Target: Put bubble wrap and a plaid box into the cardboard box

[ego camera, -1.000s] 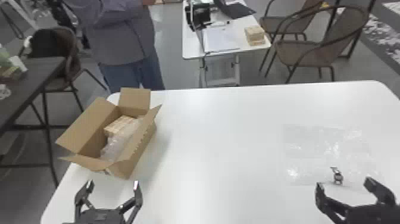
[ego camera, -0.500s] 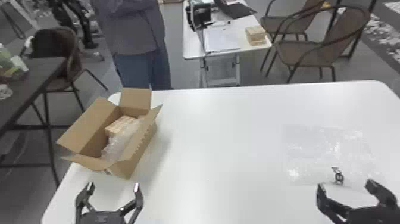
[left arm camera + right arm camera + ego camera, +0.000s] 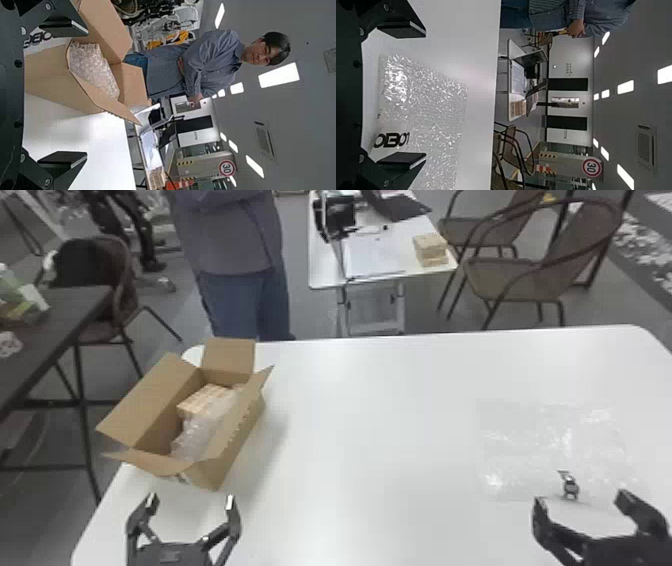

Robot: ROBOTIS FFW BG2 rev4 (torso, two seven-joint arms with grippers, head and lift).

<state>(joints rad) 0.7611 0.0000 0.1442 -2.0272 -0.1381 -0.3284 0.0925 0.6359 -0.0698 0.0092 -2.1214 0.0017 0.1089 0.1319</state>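
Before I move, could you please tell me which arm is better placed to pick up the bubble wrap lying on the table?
Probably the right: the open right end effector is close to that flat bubble wrap, while the left end effector is across the table, near the cardboard box.

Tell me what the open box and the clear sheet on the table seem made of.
The open box looks like matte brown cardboard, judging by its stiff, creased flaps. The clear sheet seems glossy plastic, probably bubble wrap: it is see-through and full of glints.
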